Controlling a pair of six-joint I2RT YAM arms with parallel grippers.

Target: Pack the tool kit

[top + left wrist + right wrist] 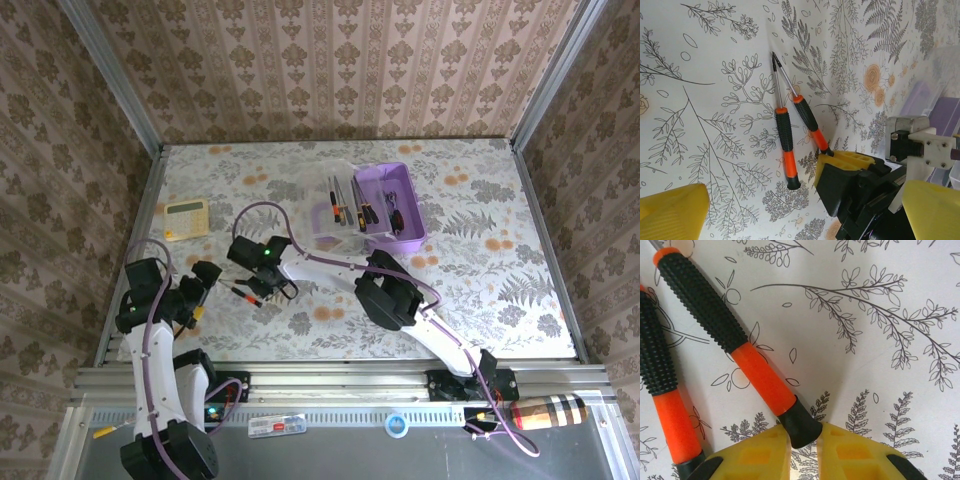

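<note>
Your packing is partly done. Some tools already lie in the purple box (400,238) and in the clear tray (320,200) just beside it, at the far side of the table (480,280). Two tools are left out, near your arms and well apart from the box. Your right gripper (802,434) is pinched on the black end cap of one screwdriver (735,340), which lies flat. The other screwdriver (660,390) lies just beside it, untouched. Your left gripper (200,293) hangs wide open, holding nothing. I judge that both screwdrivers need carrying over before the box can be closed.
</note>
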